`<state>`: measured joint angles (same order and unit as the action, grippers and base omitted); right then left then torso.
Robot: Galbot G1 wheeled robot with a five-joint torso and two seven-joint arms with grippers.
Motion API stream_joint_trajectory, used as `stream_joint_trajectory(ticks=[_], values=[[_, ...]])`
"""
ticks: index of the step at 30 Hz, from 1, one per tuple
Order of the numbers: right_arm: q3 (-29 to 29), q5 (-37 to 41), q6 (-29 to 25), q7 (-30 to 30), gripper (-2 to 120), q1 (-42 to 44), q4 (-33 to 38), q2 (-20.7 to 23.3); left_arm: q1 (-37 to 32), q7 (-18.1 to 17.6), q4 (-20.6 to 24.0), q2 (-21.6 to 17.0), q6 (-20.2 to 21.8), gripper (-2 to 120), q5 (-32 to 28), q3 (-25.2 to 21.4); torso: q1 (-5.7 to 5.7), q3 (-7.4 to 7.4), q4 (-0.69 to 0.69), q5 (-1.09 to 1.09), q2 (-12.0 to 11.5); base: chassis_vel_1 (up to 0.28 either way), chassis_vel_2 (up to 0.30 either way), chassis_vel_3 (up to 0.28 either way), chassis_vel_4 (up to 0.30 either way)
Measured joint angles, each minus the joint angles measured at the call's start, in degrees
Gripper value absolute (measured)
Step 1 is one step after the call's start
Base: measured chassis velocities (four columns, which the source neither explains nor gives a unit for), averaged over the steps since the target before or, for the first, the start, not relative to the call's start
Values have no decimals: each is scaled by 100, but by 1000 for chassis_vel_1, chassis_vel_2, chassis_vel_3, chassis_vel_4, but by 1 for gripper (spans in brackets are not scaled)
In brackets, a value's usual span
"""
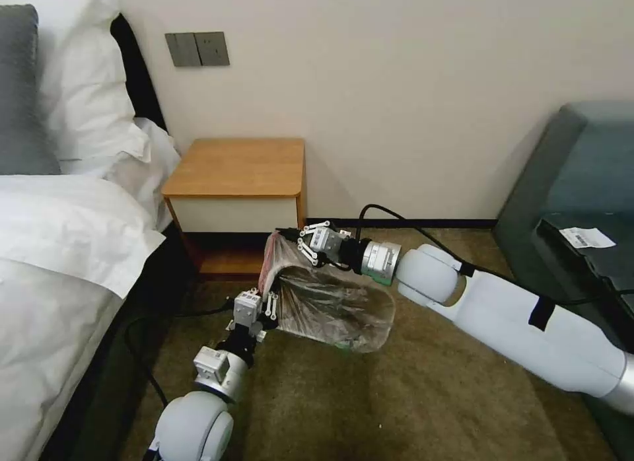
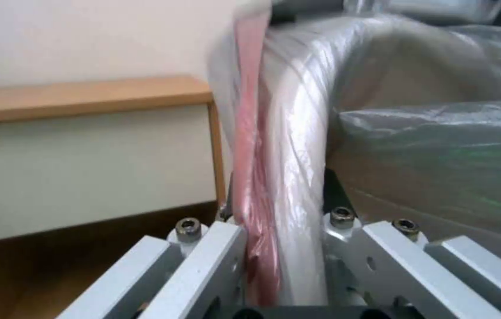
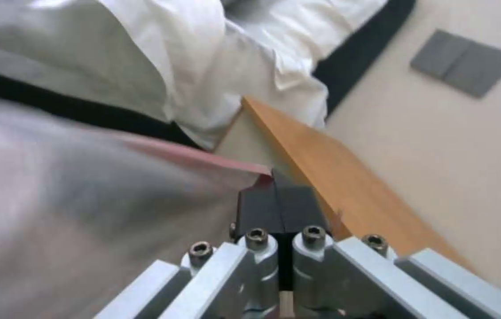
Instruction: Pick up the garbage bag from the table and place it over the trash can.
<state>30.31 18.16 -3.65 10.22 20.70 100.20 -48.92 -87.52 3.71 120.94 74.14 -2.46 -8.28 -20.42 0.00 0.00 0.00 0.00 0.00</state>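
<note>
Right gripper, head view: right gripper (image 1: 300, 240) pinches the far edge of the garbage bag (image 1: 333, 306), just in front of the table (image 1: 238, 167).
Left gripper, head view: left gripper (image 1: 259, 301) clamps the near edge at the red-pink band, so the bag mouth is stretched between the two hands above the carpet (image 1: 396, 395).
Trash can, head view: cannot be made out; something may sit under the film, but I cannot tell.
Left wrist view: fingers (image 2: 221, 248) are clamped on the bunched pink band of the bag (image 2: 286, 146); the table (image 2: 85, 97) stands beyond.
Right wrist view: black pads (image 3: 277, 208) are pressed together on a corner of the bag's pink edge (image 3: 215, 161), with the table top (image 3: 333, 177) and the bed linen (image 3: 144, 57) behind.
Step in hand: likely spreading the bag open, off the table, ready for the bin.
Next move calls for: keeping the left grip firm while the right gripper lets go to regrip; thin film may slip or tear.
Writing: a white label (image 1: 586, 237) lies on the dark case at right; its print is too small to read.
</note>
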Motion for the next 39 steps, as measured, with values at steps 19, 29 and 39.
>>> stream_joint_trajectory(ticks=[19,29,39], values=[[-202,20,-175,236,0,-14,-526,233,-66,-67,397,162,-92,6,-463,-178,0,0,1,0,0,0,0,0,0],[-418,1716,-25,1051,2,14,-543,541,-37,-151,440,218,15,6,-670,-217,0,0,0,0,0,0,0,0,0],[-693,3167,742,1878,33,-94,-471,876,-26,-170,313,253,71,6,-695,-225,0,0,0,0,0,0,0,0,0]])
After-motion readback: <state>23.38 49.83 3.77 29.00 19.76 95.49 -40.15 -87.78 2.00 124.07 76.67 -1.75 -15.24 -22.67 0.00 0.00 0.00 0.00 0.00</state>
